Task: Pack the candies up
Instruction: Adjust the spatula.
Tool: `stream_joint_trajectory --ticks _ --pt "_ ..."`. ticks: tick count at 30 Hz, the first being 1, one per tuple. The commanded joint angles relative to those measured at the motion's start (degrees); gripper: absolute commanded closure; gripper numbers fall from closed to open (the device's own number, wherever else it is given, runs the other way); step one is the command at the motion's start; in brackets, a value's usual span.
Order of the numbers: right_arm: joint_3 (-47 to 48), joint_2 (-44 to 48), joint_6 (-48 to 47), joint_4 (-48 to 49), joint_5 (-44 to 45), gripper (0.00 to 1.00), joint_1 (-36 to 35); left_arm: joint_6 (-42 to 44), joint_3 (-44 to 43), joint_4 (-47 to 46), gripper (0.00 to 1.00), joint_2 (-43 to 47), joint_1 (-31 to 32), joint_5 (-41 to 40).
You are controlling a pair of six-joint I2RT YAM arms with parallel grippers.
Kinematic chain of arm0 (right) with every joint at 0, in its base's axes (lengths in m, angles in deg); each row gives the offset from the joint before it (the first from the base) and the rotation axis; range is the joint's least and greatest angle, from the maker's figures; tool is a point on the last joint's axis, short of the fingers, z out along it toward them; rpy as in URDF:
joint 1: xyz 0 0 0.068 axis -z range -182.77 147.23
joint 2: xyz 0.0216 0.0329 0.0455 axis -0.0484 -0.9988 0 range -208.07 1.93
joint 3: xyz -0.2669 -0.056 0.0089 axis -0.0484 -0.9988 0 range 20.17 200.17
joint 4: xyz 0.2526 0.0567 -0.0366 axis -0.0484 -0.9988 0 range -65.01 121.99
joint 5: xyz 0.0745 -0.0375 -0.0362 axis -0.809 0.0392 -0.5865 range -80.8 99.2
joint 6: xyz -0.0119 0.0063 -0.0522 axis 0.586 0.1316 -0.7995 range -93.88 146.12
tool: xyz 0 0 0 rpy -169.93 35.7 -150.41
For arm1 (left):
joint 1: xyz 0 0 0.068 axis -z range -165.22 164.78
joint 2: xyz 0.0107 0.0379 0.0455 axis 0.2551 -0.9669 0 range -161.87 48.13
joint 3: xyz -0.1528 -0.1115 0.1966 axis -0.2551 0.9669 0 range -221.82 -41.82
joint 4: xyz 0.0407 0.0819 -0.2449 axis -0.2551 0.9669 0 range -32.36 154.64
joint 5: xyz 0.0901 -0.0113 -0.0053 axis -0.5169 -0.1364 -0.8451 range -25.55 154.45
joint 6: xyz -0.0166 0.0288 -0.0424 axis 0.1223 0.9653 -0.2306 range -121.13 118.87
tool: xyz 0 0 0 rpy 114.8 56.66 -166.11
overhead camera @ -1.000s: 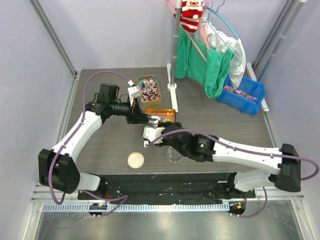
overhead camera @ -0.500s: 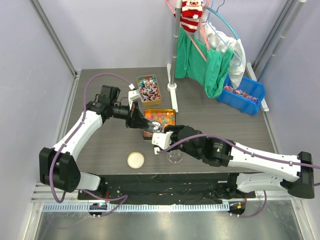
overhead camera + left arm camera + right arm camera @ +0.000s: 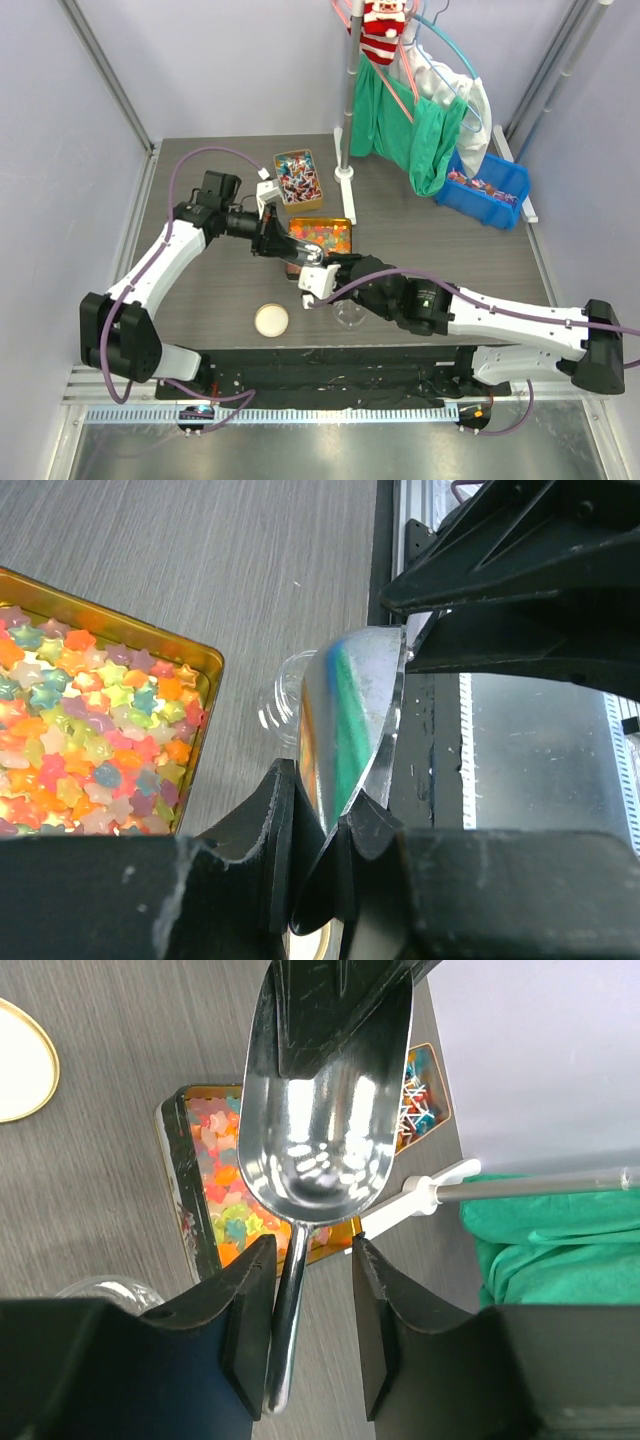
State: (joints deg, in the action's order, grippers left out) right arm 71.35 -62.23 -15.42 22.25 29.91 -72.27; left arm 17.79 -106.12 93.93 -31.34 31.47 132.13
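The candies [image 3: 297,178], red, blue and white wrapped sweets, fill a small gold tin at the back; the right wrist view shows them [image 3: 415,1100] beyond the scoop. More lie in a blue bin [image 3: 487,187]. My left gripper [image 3: 285,245] [image 3: 325,800] is shut on the bowl rim of an empty metal scoop [image 3: 305,255] [image 3: 355,720]. My right gripper [image 3: 318,278] [image 3: 312,1260] is open around the scoop's [image 3: 315,1150] handle, which rests against one finger with a gap to the other.
An orange tin of star-shaped jelly pieces [image 3: 322,235] lies under the scoop. A small clear jar [image 3: 350,314] and its round lid [image 3: 271,320] sit near the front edge. A stand with hanging green cloth [image 3: 415,125] rises at the back.
My right arm has drawn back off the jelly tin and settled around the scoop's handle, its jaws a little narrower than half a second ago. The left gripper has kept hold of the scoop.
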Motion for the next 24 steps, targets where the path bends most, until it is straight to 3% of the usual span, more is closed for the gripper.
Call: stream_joint_trajectory --ticks 1,11,20,24 --pt "-0.3 -1.2 -0.8 9.0 2.7 0.61 -0.1 0.5 -0.2 -0.4 1.0 -0.5 0.0 2.5" --pt "-1.6 -4.3 -3.7 16.0 6.2 0.67 -1.7 0.2 -0.4 -0.7 1.0 -1.7 0.0 2.9" --pt "-3.1 -5.5 -5.5 19.7 8.7 0.98 -2.9 0.0 -0.4 -0.9 1.0 -1.8 0.0 3.3" --pt "-3.7 -4.9 -5.3 19.4 8.2 0.99 -2.9 -0.1 -0.3 -1.1 1.0 -1.8 0.0 3.2"
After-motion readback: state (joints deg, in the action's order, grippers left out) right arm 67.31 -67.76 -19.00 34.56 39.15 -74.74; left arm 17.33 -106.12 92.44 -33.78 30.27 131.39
